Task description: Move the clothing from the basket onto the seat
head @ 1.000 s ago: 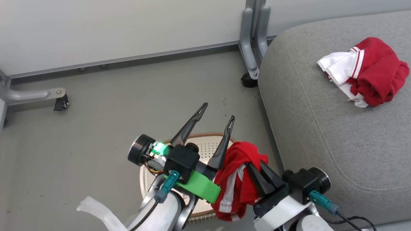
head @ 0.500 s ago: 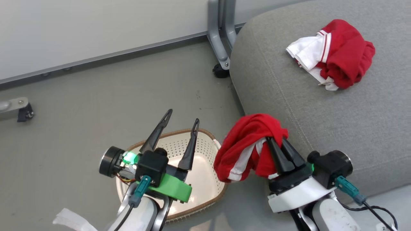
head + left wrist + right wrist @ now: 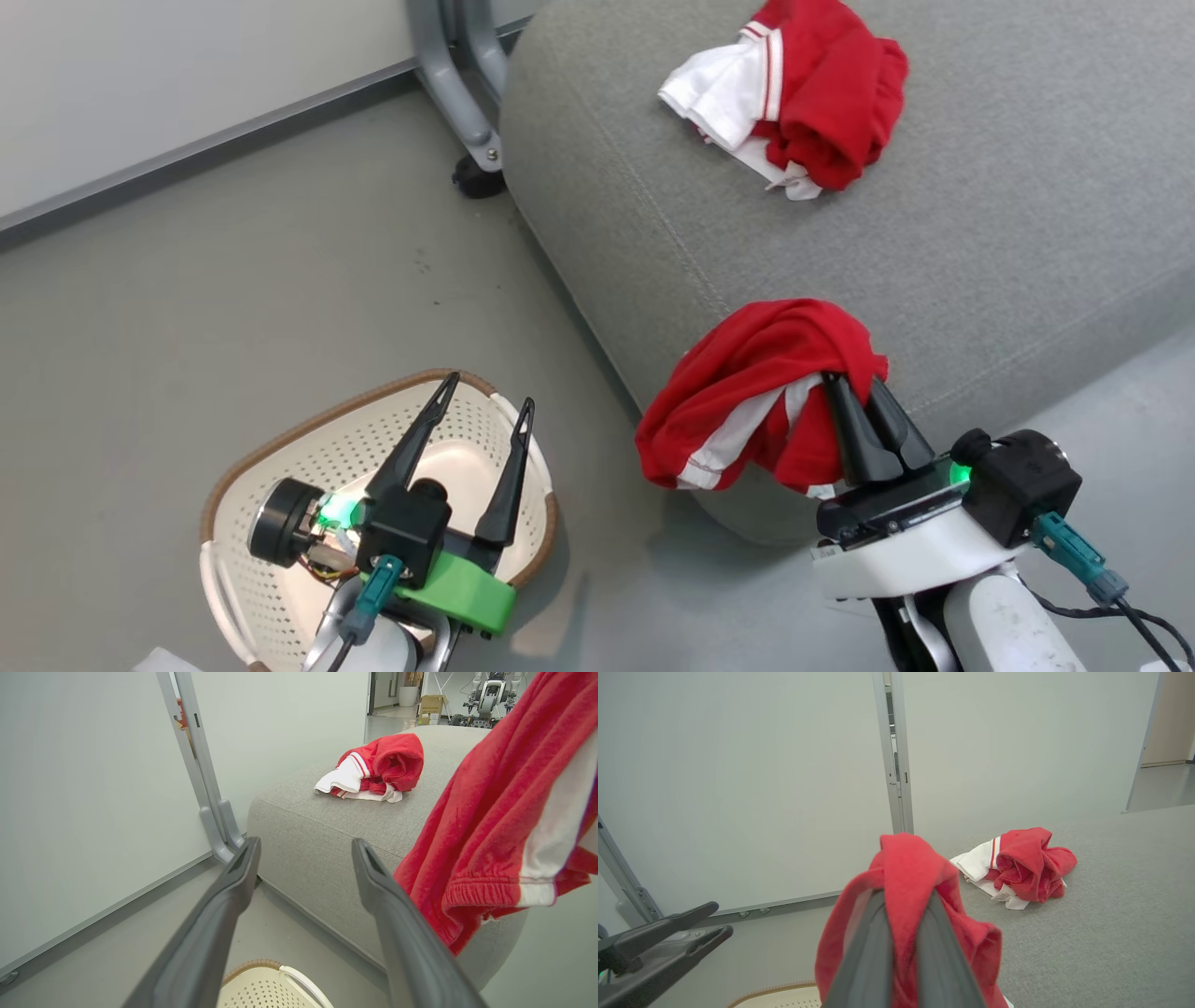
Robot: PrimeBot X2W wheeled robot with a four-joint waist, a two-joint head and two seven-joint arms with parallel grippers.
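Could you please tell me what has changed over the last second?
The right pincer, shut on one red garment, has carried it from above the basket to the near edge of the seat; the head camera turned along. Nothing was let go. The left pincer stays open over the basket, and the other garment still lies on the seat.

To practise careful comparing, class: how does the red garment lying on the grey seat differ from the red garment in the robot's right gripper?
The garment on the seat rests on the seat; the held garment hangs in the air from the shut right gripper, at the seat's edge. The garment on the seat is a bunched heap; the held garment drapes downward. Both are red with white panels.
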